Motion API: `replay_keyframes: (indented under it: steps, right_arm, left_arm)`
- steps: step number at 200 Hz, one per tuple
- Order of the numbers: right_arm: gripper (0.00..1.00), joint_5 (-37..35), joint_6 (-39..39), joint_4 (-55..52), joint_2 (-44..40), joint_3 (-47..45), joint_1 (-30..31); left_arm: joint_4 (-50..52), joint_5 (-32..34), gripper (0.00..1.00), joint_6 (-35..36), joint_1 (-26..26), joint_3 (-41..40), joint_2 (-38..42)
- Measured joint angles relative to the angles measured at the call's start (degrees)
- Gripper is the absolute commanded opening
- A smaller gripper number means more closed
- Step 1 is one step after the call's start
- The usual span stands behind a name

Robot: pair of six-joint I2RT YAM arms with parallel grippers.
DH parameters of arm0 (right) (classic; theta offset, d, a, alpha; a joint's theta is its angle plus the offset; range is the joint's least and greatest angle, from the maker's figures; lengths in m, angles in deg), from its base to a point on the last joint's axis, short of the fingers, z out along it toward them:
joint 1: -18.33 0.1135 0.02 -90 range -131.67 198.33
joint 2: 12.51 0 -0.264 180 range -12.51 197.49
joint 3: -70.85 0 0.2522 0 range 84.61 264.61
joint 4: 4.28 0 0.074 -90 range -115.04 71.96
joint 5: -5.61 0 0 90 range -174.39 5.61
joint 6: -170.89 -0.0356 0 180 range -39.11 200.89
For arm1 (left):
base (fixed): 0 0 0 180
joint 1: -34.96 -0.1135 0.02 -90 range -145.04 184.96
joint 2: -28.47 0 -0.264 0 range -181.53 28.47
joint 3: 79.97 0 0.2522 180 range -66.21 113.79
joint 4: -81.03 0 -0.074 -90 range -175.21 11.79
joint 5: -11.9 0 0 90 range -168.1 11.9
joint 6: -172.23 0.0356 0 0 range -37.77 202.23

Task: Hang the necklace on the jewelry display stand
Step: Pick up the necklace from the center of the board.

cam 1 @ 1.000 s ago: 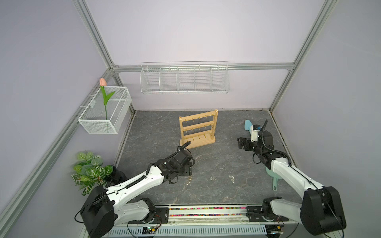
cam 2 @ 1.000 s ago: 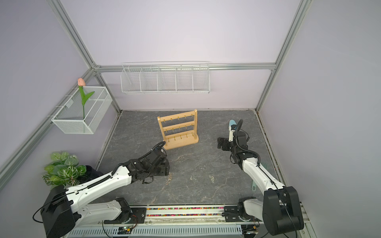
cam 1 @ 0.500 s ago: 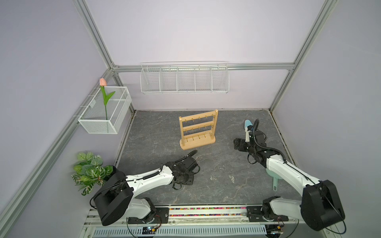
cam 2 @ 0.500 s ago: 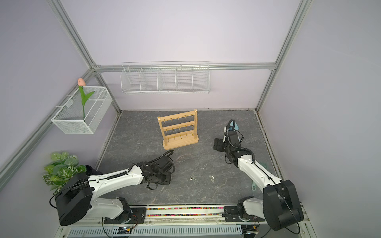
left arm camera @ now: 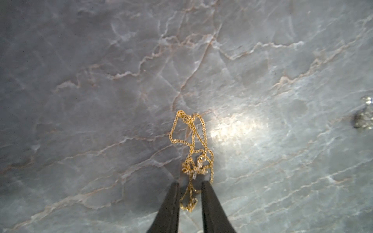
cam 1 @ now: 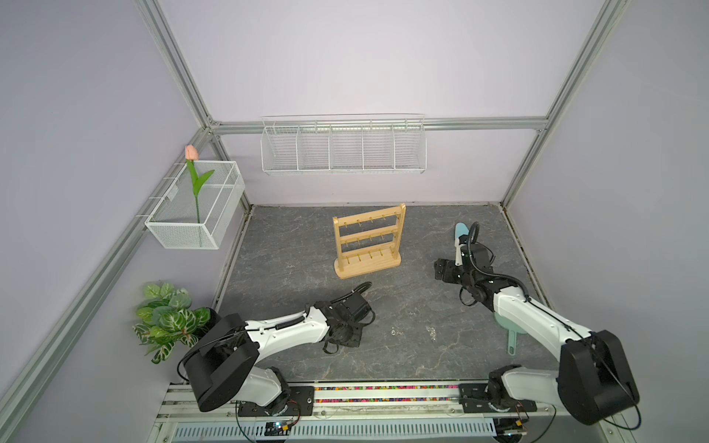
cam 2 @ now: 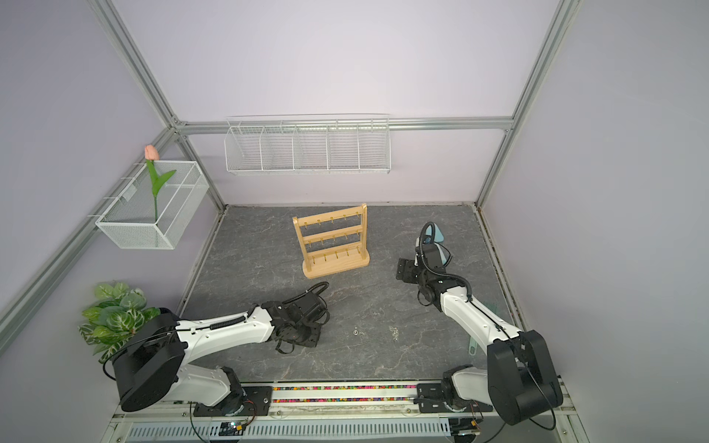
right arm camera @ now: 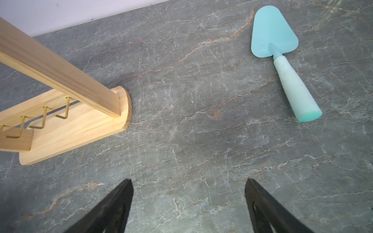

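Observation:
A tangled gold necklace (left arm camera: 191, 145) lies on the grey marbled table. My left gripper (left arm camera: 190, 184) is down at the table with its jaws close together. One end of the chain lies in the narrow gap between the two fingertips, and I see a little space on each side of it. In both top views the left gripper (cam 1: 347, 335) covers the necklace. The wooden jewelry display stand (cam 1: 368, 241) (cam 2: 333, 241) stands upright at the middle back. My right gripper (right arm camera: 188, 181) hovers open and empty to the right of the stand's base (right arm camera: 70, 131).
A blue spatula (right arm camera: 282, 60) lies behind the right gripper. Small silver trinkets (cam 1: 393, 330) (left arm camera: 365, 119) lie to the right of the left gripper. A white wire basket (cam 1: 343, 147) hangs on the back wall. A mesh basket with a tulip (cam 1: 195, 207) and a plant (cam 1: 169, 318) are on the left.
My left arm has dropped low to the table and its jaws have narrowed around the necklace's end. My right gripper has drifted a little left toward the stand, still wide open.

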Motion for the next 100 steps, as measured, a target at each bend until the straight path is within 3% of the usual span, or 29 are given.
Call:
replay_keyframes:
  steps: [100]
  right_arm:
    - [0.9, 0.0, 0.0, -0.24, -0.02, 0.15, 0.0]
  left_arm:
    - [3.3, 5.44, 0.09, 0.22, 4.04, 2.95, -3.43]
